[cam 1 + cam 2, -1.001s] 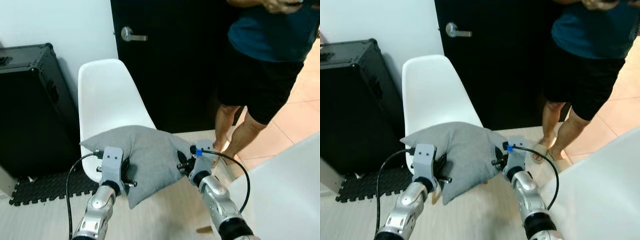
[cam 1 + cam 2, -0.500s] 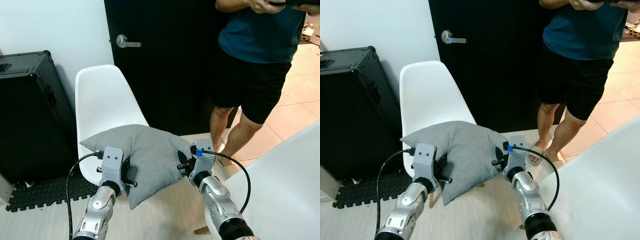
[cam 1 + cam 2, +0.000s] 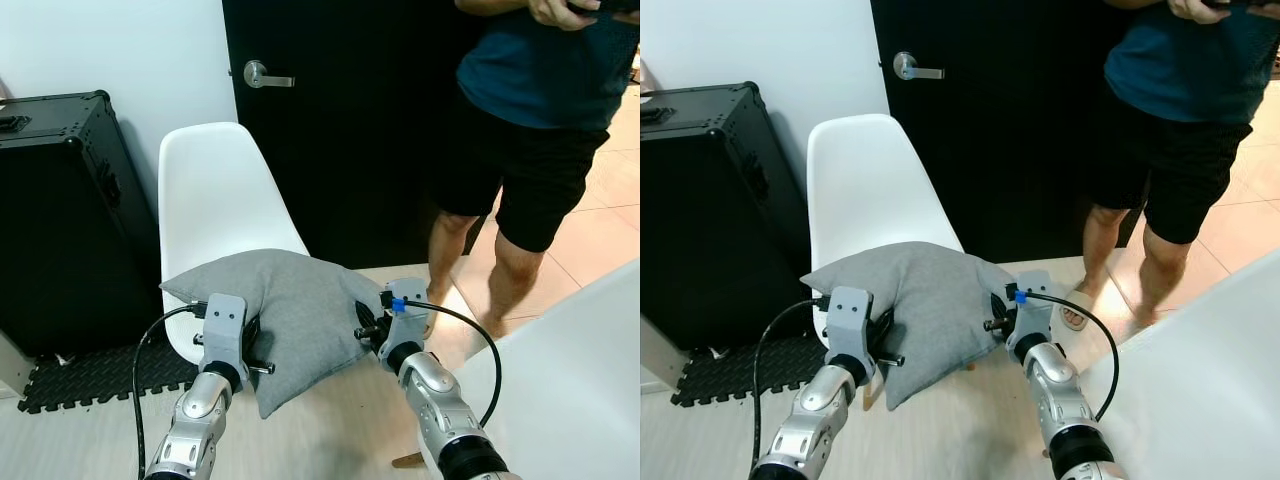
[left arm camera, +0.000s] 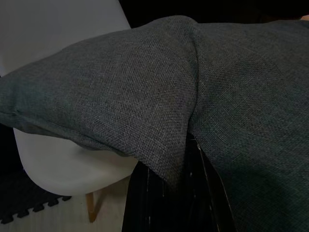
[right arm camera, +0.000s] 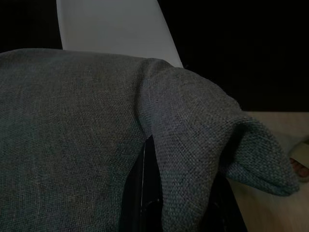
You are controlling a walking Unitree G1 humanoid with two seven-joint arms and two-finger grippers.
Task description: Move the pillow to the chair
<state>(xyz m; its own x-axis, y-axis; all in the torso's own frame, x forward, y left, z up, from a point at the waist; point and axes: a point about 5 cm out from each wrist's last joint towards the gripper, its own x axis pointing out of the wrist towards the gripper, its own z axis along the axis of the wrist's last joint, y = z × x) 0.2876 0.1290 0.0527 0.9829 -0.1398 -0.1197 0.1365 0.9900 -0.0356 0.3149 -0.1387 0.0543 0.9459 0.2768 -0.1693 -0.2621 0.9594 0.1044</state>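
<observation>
A grey fabric pillow (image 3: 290,315) hangs between my two arms, in front of and over the seat of a white plastic chair (image 3: 222,205). My left gripper (image 3: 250,345) is shut on the pillow's left side. On the pillow's right edge my right gripper (image 3: 365,328) is shut as well. The wrist views show the grey pillow (image 4: 159,96) draped over the black fingers (image 4: 164,203), with the chair's white seat (image 4: 72,164) below. The same pillow (image 5: 96,125) covers the right fingers (image 5: 145,193), the chair's white back (image 5: 116,29) behind.
A person (image 3: 535,130) in a blue shirt and black shorts stands at the right by a black door (image 3: 340,110). A black case (image 3: 60,220) stands left of the chair on a foam mat (image 3: 90,375). A white surface (image 3: 570,380) fills the lower right.
The camera has shifted a little; the chair and door sit slightly differently in view. The person has shifted their legs. Both grippers still hold the pillow in the same place.
</observation>
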